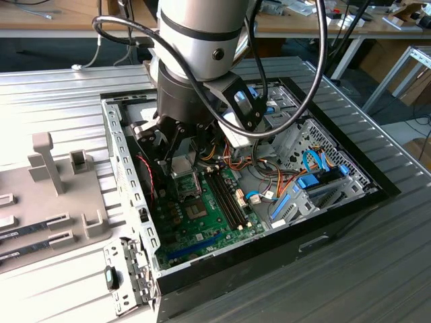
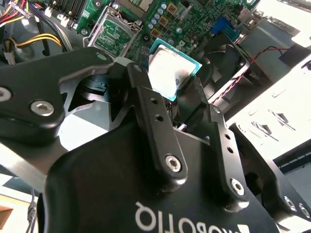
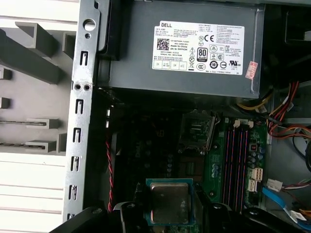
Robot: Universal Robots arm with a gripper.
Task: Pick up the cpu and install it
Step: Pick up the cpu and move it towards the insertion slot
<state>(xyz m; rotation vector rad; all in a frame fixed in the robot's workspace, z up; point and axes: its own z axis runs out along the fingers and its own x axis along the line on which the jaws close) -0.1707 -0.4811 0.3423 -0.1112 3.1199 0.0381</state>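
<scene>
Holding the cpu (image 2: 170, 68) well at this stage seems to mean keeping it flat, with its edges square to the open socket (image 2: 114, 35) (those contacts would likely forgive little tilt). The pincer (image 2: 171, 85) is closed narrowly on two opposite edges of the chip. It hangs above the green motherboard (image 2: 194, 19) inside the computer case (image 1: 121, 175), near the socket but not yet seated in it.

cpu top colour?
Silvery-grey cpu top with a teal-green rim; clearest in the second wrist view.
</scene>
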